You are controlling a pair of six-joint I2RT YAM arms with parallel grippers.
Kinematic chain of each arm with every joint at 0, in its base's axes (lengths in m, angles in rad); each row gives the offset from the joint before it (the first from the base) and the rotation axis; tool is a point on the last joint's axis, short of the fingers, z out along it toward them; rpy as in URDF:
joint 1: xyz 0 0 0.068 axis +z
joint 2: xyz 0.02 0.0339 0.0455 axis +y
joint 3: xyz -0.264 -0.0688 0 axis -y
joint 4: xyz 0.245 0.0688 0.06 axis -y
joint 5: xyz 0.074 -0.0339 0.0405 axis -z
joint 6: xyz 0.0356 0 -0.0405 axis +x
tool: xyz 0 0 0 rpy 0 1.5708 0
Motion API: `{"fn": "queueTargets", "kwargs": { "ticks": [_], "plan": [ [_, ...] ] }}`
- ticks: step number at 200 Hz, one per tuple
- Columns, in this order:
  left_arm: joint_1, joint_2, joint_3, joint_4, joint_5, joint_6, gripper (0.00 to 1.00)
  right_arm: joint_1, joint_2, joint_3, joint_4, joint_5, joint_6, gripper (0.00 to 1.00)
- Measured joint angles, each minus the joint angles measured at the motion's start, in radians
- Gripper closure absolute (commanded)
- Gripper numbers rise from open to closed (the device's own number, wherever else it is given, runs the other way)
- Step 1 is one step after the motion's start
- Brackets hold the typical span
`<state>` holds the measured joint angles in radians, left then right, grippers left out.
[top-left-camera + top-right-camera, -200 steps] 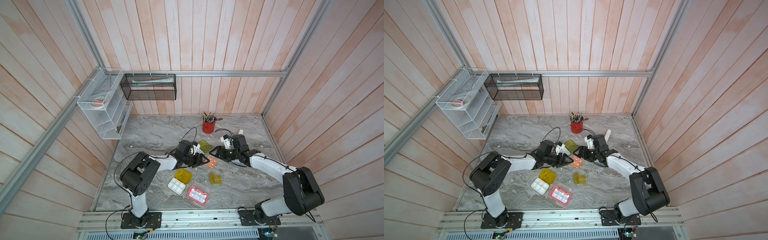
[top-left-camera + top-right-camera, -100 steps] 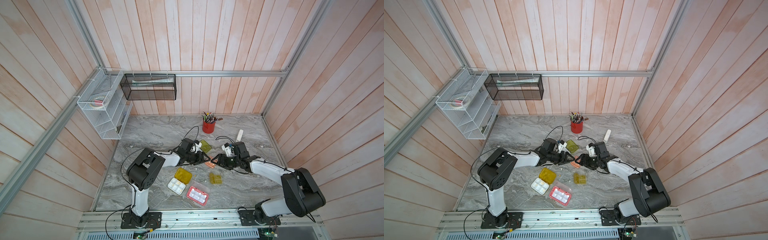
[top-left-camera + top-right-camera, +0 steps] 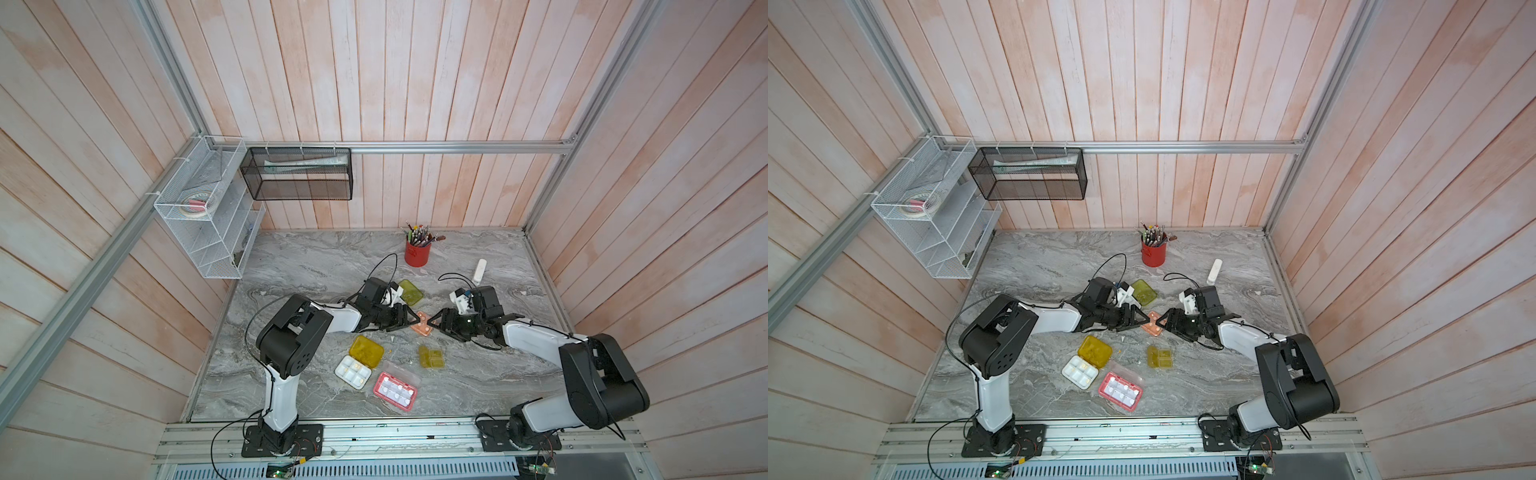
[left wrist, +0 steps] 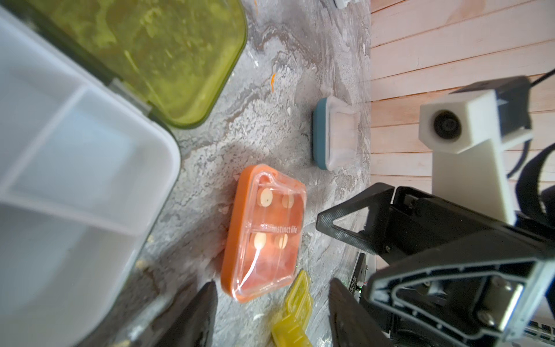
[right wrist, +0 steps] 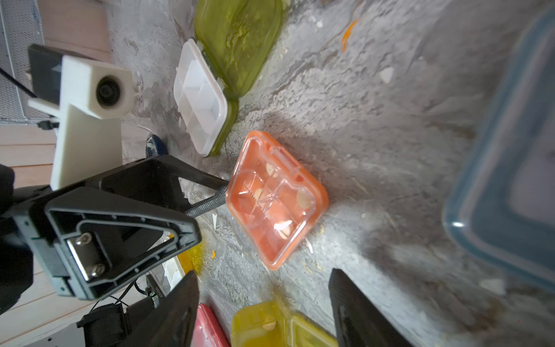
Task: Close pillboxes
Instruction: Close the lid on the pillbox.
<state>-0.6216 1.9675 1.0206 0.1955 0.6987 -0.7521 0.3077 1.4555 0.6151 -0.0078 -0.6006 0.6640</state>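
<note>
left gripper and right gripper, both spread and empty, have closed in beside the square orange clear-lidded plastic pillbox

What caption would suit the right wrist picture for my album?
Left hand and right hand, both open, flank an orange pillbox on the table.

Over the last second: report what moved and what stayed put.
The right arm pulled back toward the table's front edge, bringing its open jaws to one side of the orange pillbox. The left arm swung slightly inward; its open jaws remain at the box's opposite side. Nothing was gripped or released. The other pillboxes, red cup and white stick stayed put.
</note>
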Motion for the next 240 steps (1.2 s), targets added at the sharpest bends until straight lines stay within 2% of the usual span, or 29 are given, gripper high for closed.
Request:
{"fn": "queueTargets", "kwargs": {
  "ticks": [52, 127, 240],
  "plan": [
    [-0.021, 0.000, -0.022, 0.030, -0.010, -0.015, 0.39, -0.024, -0.027, -0.015, 0.001, -0.013, -0.003, 0.30],
    [0.016, 0.014, -0.009, 0.031, -0.045, -0.015, 0.39, -0.024, -0.027, -0.059, 0.016, -0.029, 0.002, 0.30],
    [-0.021, 0.025, -0.004, 0.067, -0.045, -0.031, 0.39, -0.024, -0.023, -0.063, 0.034, -0.029, 0.008, 0.35]
  ]
}}
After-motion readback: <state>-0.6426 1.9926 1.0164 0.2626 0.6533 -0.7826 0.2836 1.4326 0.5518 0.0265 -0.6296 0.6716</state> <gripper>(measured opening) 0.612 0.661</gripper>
